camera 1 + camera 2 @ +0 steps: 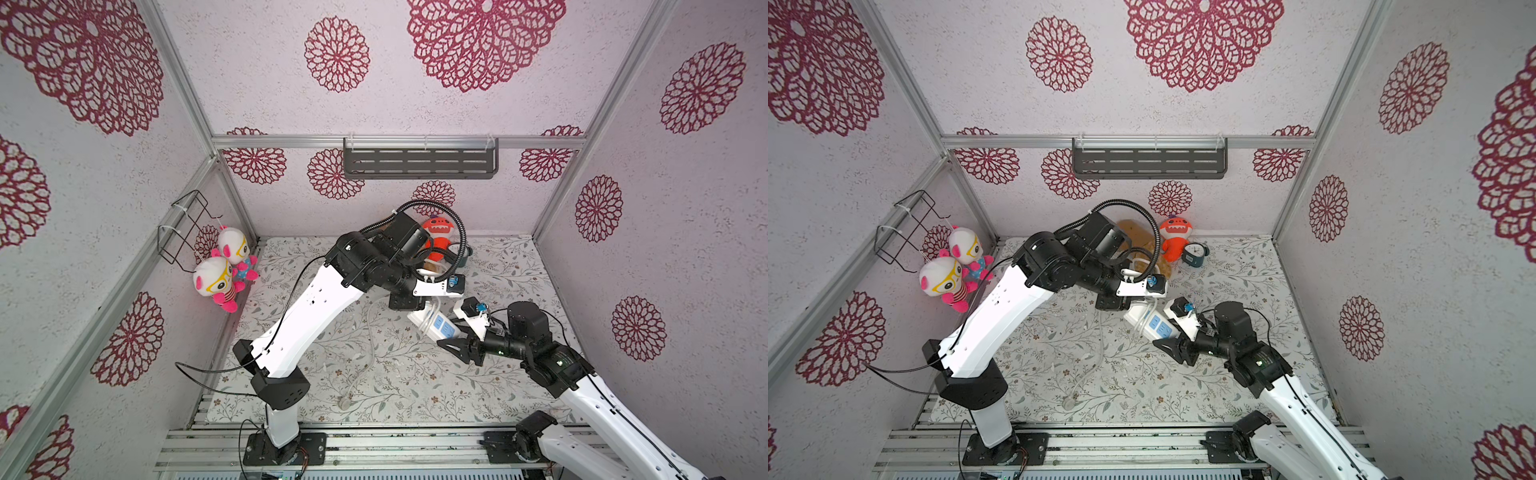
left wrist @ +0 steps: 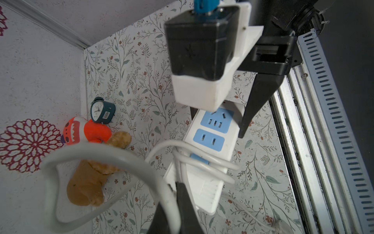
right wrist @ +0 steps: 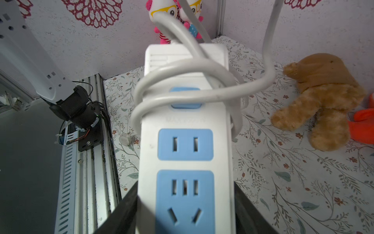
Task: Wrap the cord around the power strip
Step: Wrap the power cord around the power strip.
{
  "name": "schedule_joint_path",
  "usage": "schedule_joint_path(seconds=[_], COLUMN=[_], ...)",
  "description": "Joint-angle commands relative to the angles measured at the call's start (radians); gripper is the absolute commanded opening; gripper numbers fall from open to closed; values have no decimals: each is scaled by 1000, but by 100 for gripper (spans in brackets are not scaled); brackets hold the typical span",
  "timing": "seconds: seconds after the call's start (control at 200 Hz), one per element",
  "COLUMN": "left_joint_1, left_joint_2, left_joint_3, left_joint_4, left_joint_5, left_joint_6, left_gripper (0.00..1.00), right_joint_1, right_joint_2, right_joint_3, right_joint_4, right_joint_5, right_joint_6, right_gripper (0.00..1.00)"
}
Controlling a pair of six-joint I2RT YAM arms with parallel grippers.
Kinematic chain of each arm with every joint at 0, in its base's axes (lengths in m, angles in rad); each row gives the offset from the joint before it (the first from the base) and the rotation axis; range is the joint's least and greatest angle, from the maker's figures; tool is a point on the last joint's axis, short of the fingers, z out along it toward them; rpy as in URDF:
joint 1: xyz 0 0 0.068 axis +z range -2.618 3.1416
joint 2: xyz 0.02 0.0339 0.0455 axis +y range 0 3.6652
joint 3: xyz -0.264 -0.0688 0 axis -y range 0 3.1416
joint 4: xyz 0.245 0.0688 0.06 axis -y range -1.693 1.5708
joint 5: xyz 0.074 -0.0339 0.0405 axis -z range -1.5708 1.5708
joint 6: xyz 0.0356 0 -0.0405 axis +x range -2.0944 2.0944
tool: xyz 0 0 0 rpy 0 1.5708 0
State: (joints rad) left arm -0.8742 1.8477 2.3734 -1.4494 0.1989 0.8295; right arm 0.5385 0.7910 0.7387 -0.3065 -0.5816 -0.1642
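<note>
My right gripper (image 3: 185, 212) is shut on the socket end of the white power strip (image 3: 185, 154) and holds it off the table. The strip shows in both top views (image 1: 436, 326) (image 1: 1156, 326). The white cord (image 3: 182, 97) loops about twice around the strip, crossing its blue button (image 3: 186, 106). My left gripper (image 2: 174, 202) is shut on the cord (image 2: 113, 154) well above the strip. The rest of the cord trails over the table (image 1: 371, 340) to its plug (image 1: 344, 402) near the front edge.
An orange plush (image 1: 1173, 237), a blue alarm clock (image 1: 1196, 253) and a brown plush (image 2: 95, 178) sit at the back wall. Two pink-and-white dolls (image 1: 224, 270) hang under a wire basket (image 1: 185, 226) on the left. A dark shelf (image 1: 419, 160) hangs on the back wall. Metal rails (image 1: 374, 440) line the front.
</note>
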Motion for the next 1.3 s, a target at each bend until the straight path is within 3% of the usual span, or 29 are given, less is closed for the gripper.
schedule_joint_path(seconds=[0.0, 0.13, 0.345, 0.485, 0.605, 0.76, 0.871, 1.106, 1.296], left_joint_1=[4, 46, 200, 254, 289, 310, 310, 312, 241], left_joint_2=[-15, -44, -104, -62, -23, -11, -54, -278, -374], left_joint_3=[18, -41, -190, -175, -192, -331, -500, -917, -1075], left_joint_4=[-4, 30, 184, 220, 242, 314, 438, 786, 749], left_joint_5=[-51, -17, 264, 395, 465, 548, 526, 288, 200], left_joint_6=[24, 9, -32, -61, -91, -151, -232, -394, -414], left_gripper=[0, 0, 0, 0, 0, 0, 0, 0, 0], right_joint_1=[12, 14, 15, 18, 20, 18, 18, 18, 14], right_joint_2=[-10, -65, -130, -125, -142, -184, -175, -124, -94], right_joint_3=[5, -12, -43, -56, -62, -69, -19, 148, 221], right_joint_4=[103, 213, 456, 599, 643, 659, 567, 226, 126], right_joint_5=[-58, -107, -155, -169, -112, 93, 226, 386, 560], right_joint_6=[12, 76, 229, 292, 283, 252, 228, 104, 22], right_gripper=[0, 0, 0, 0, 0, 0, 0, 0, 0])
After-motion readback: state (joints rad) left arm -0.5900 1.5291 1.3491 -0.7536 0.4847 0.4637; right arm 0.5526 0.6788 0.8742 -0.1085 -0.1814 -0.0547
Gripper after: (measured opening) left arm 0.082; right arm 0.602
